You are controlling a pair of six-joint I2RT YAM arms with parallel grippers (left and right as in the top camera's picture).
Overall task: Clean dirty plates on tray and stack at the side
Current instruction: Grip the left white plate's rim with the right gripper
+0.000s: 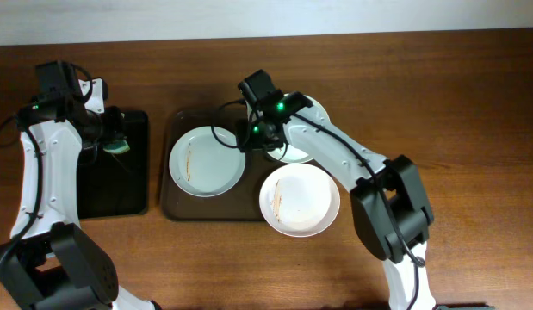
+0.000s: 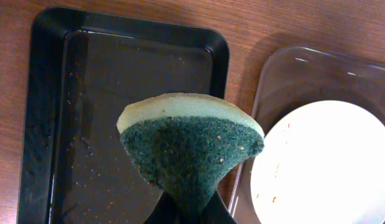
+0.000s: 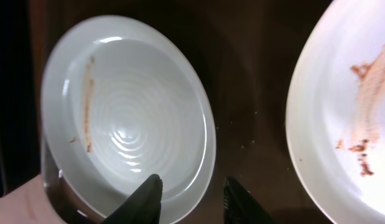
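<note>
A pale blue-grey plate (image 1: 206, 161) with a thin brown smear lies on the left of the brown tray (image 1: 169, 185). A white plate (image 1: 299, 200) with smears overhangs the tray's front right corner. Another white plate (image 1: 302, 153) is partly hidden under my right arm. My right gripper (image 1: 253, 138) is open. In the right wrist view its fingers (image 3: 192, 190) straddle the rim of the blue-grey plate (image 3: 127, 106), with a smeared white plate (image 3: 341, 112) to the right. My left gripper (image 2: 189, 214) is shut on a green and yellow sponge (image 2: 192, 149), held above the black tray.
A narrow black tray (image 1: 120, 185) with crumbs lies left of the brown tray; it also shows in the left wrist view (image 2: 86, 93). Bare wooden table (image 1: 473, 103) stretches to the right and front.
</note>
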